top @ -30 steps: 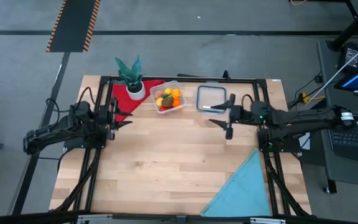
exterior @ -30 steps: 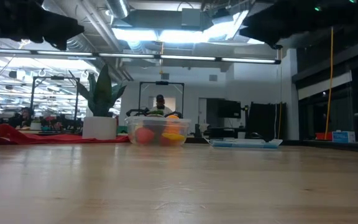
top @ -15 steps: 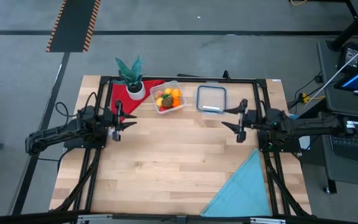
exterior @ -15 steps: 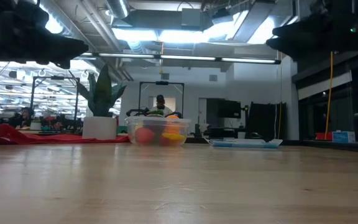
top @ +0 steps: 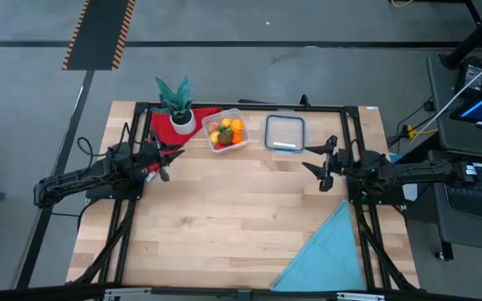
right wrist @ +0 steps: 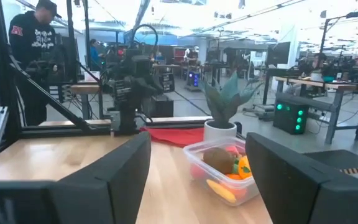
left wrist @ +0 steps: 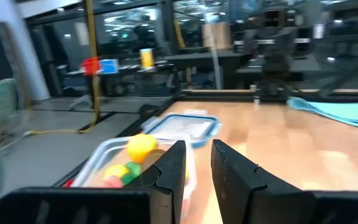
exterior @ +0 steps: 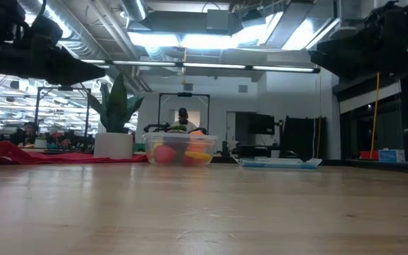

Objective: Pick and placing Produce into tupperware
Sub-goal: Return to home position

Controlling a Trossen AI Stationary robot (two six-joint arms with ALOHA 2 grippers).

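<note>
Though blurry, produce [left wrist: 140,147] in tupperware [left wrist: 96,162] behind left pincer [left wrist: 197,149].

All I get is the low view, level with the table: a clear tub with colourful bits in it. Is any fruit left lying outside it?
Observer: None that I can see. From above, all the produce sits inside the tupperware.
Operator: Where are the two grippers?
Observer: Left gripper hovers by the red cloth; right gripper, open and empty, hovers near the lid.
Operator: Anything else I miss?
Observer: A blue cloth lies at a corner of the table, on the right gripper's side.
</note>
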